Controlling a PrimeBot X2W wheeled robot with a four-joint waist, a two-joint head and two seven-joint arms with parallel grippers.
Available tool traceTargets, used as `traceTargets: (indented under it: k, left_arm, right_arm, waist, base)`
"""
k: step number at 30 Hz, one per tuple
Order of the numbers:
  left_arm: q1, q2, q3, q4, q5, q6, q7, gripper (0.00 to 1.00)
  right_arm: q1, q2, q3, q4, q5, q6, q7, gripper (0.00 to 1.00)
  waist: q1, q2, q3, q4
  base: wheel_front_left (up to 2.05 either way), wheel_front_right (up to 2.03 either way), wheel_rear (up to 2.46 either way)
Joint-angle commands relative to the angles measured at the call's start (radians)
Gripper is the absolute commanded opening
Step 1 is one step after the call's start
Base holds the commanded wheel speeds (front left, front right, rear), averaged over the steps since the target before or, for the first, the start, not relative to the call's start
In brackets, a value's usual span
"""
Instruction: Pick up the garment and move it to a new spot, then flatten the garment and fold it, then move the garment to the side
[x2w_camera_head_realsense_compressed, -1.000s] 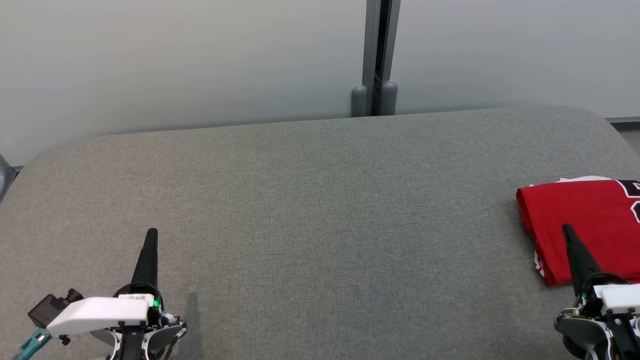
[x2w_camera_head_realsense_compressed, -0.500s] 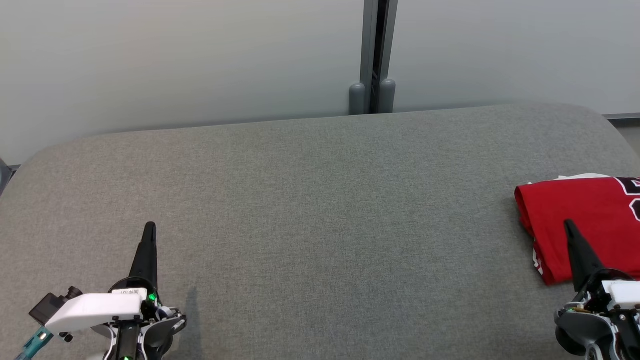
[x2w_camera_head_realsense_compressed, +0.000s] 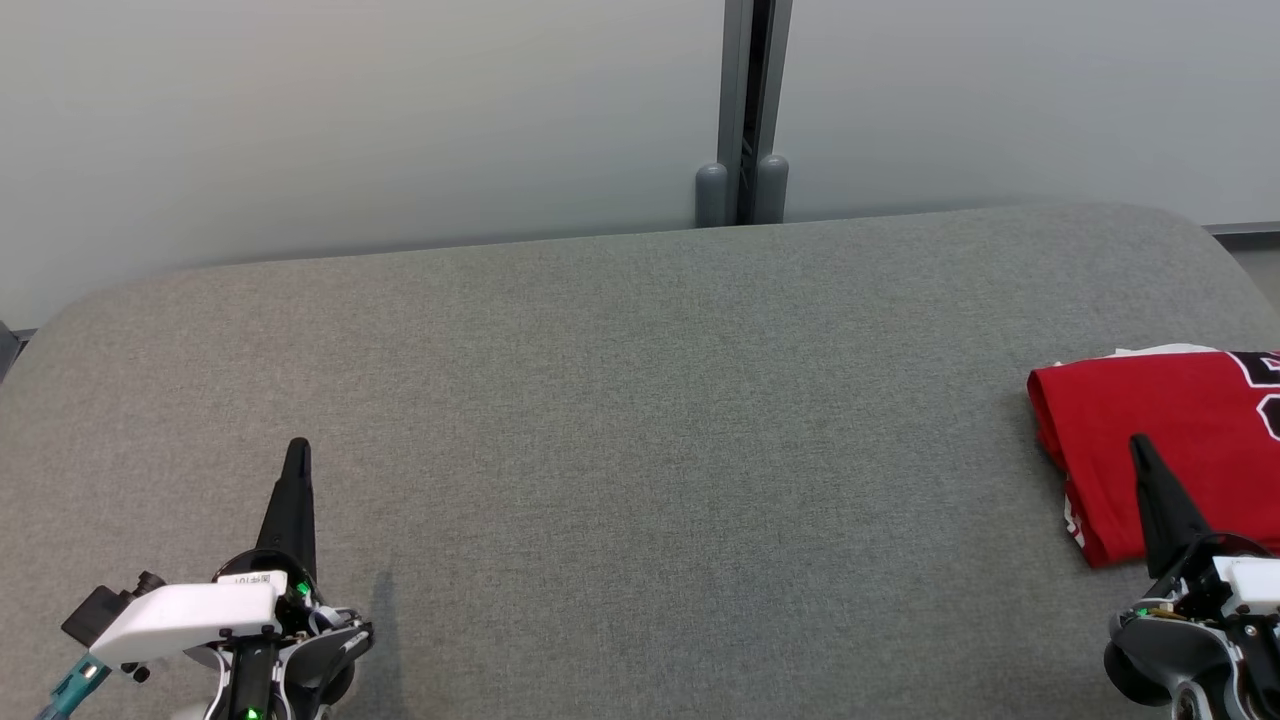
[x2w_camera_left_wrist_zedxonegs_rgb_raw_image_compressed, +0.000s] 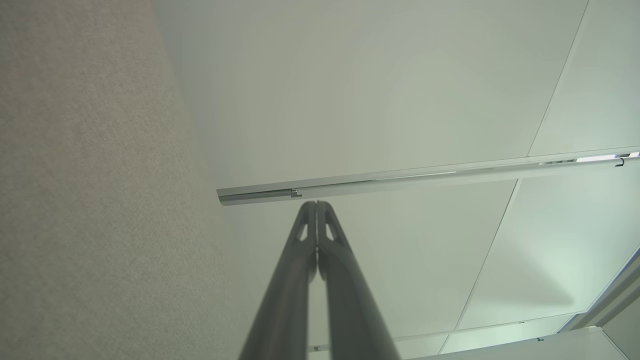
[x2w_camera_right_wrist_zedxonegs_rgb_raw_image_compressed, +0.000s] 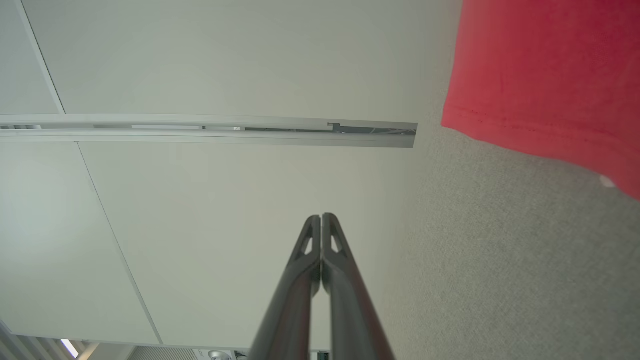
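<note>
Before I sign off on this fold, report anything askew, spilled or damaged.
Nothing stands out. The red garment lies folded at the right side of the grey padded surface, a thin white edge peeking out along its far side. The left gripper and right gripper are shut and empty.

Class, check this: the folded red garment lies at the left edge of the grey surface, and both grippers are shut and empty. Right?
No. The head view shows the red garment at the right edge of the grey surface, not the left. The left gripper and right gripper are shut and empty.
</note>
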Motion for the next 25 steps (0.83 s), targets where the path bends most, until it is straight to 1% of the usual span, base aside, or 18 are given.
traceTargets:
  k: [1,25]
  left_arm:
    - [-0.017,0.002,0.005,0.002,-0.003,-0.004,0.005,0.0]
    - [-0.017,0.003,0.004,0.001,-0.003,-0.004,0.005,0.0]
  right_arm:
    - [-0.009,-0.009,-0.003,0.002,0.006,0.0,0.004,0.0]
    - [-0.008,-0.009,-0.003,0.002,0.006,0.0,0.003,0.0]
  waist:
    - [-0.0001,-0.0001,0.0,0.0]
    - [-0.0001,-0.0001,0.0,0.0]
  base:
    - [0.0,0.0,0.0]
    - [0.0,0.0,0.0]
